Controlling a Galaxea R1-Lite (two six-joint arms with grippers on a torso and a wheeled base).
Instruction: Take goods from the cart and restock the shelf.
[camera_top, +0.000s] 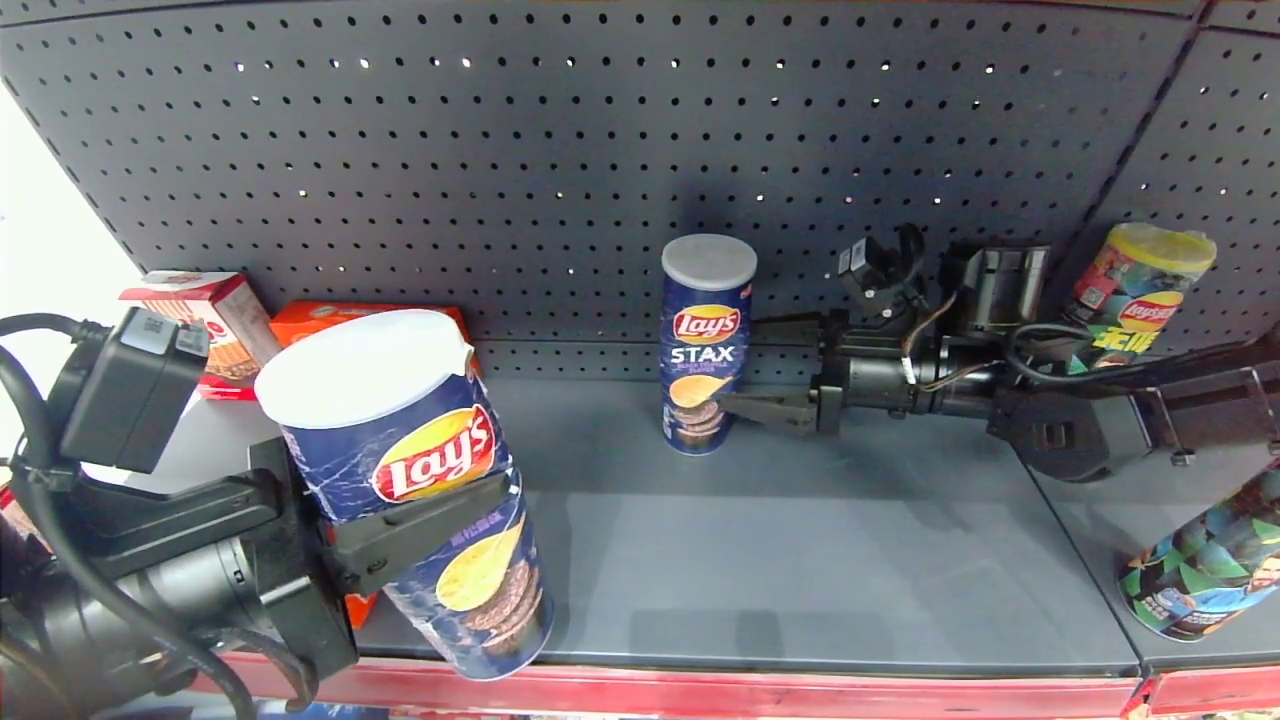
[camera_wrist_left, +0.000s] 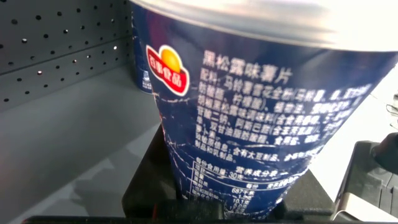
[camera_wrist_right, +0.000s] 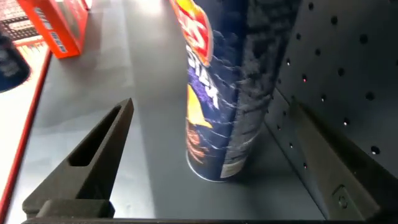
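We log the left hand (camera_top: 400, 505) clamping a tilted chips can (camera_top: 425, 455) at the shelf (camera_top: 850, 540) front, orange box (camera_top: 340, 315) just behind. Our right hand (camera_top: 738, 362) gapes wide around the upright can (camera_top: 703, 345) by the pegboard (camera_top: 600, 150).

Left end effector (camera_top: 405, 505) and right end effector (camera_top: 738, 362) are matte black, with flat, slotted fingers (camera_wrist_right: 74, 180). Black cables (camera_top: 45, 322) loop past a boxy wrist housing (camera_top: 135, 395).

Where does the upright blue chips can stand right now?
Head view: the blue chips can stands midway along the shelf by the pegboard, inside the open right end effector.
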